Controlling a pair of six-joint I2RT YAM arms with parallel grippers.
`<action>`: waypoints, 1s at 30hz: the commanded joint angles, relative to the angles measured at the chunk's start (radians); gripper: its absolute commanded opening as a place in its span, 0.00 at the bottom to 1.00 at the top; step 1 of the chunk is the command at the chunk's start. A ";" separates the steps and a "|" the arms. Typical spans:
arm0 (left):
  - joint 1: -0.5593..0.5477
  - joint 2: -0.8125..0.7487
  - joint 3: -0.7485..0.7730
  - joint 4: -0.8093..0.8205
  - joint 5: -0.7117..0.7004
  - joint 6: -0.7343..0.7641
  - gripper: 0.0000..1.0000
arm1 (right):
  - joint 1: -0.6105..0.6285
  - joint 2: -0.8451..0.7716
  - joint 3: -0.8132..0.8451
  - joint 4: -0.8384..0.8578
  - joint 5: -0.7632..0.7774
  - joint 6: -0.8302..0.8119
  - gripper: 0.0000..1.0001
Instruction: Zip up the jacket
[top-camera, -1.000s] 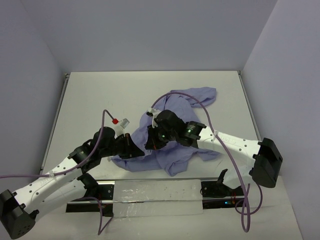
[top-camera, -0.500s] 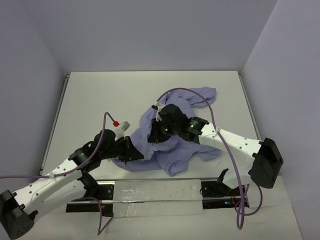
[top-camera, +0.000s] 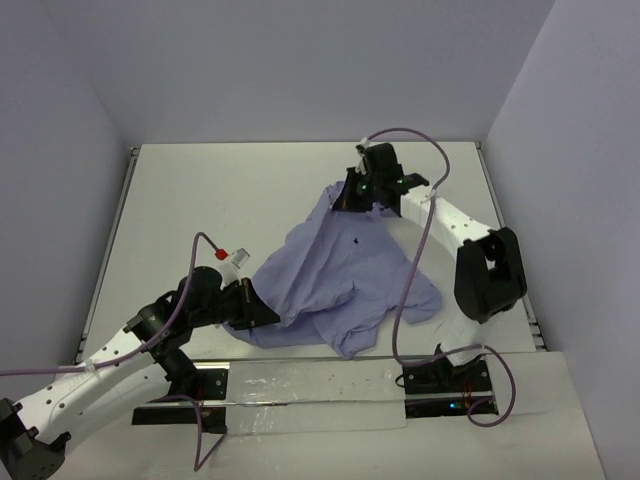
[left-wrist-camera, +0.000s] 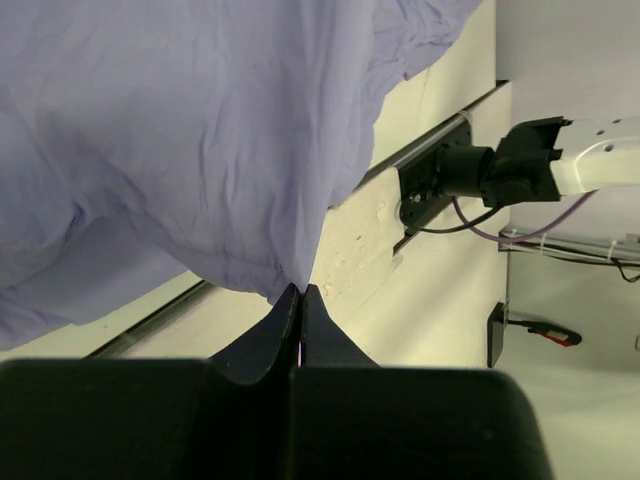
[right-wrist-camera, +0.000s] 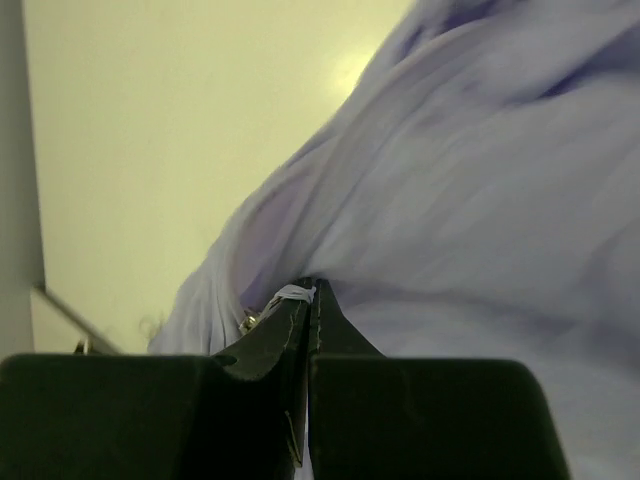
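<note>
Top external view: the jacket (top-camera: 340, 270) lies stretched across the surface (top-camera: 200, 200) between both arms, left jaws clamped on its near hem, right jaws pinching a small white cord near its far edge. Seemingly the zip-pull step; next, draw that cord away, hem anchored.

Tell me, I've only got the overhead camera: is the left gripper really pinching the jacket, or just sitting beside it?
Observer: Pinching it. The left wrist view shows the left gripper shut on a corner of the jacket edge.
Operator: And the right one?
Observer: The right gripper is shut too, on a small white cord right at its tips.
Operator: Is that the zipper pull?
Observer: Cannot tell; a small metal bit shows beside it, too tiny to identify.
</note>
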 joint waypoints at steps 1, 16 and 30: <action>-0.012 0.036 0.090 -0.128 -0.026 0.005 0.00 | -0.184 0.100 0.164 0.023 0.033 -0.020 0.00; 0.239 0.341 0.525 -0.271 -0.546 0.282 0.00 | -0.528 0.191 0.350 -0.019 -0.046 0.008 0.00; 0.663 0.693 1.209 -0.186 -0.478 0.496 0.00 | -0.560 -0.286 0.031 0.111 -0.092 0.037 0.00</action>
